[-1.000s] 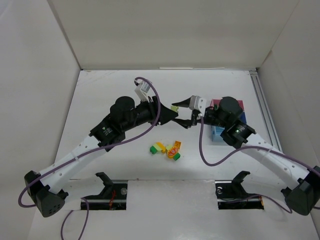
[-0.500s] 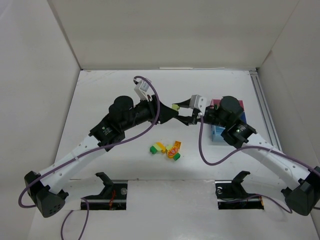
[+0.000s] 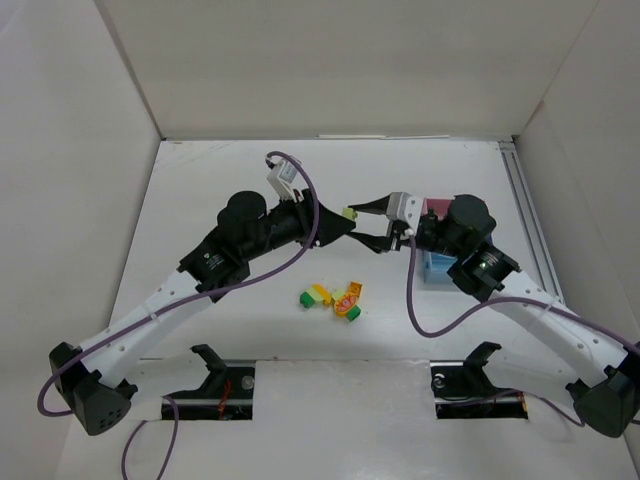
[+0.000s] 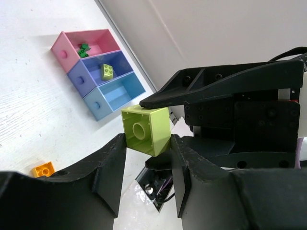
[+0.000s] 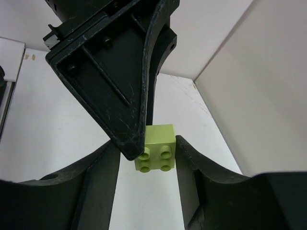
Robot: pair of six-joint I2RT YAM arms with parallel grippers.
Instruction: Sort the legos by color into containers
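Observation:
My left gripper is shut on a pale yellow-green brick and holds it in the air; the brick also shows in the top view. My right gripper is open and faces the left one, with its fingers straddling the brick. One right finger touches the brick's side, and the other stands apart from it. The joined pink, dark blue and light blue trays sit on the table. The pink tray holds dark green bricks. The dark blue tray holds a yellow-green brick.
A clump of green, yellow and orange bricks lies on the table in front of both arms. An orange brick lies loose on the table. In the top view my right arm hides most of the trays. White walls enclose the table.
My right gripper has closed its fingers a little around the held brick, and its wrist has shifted a little to the right. My left gripper has kept the brick nearly still.

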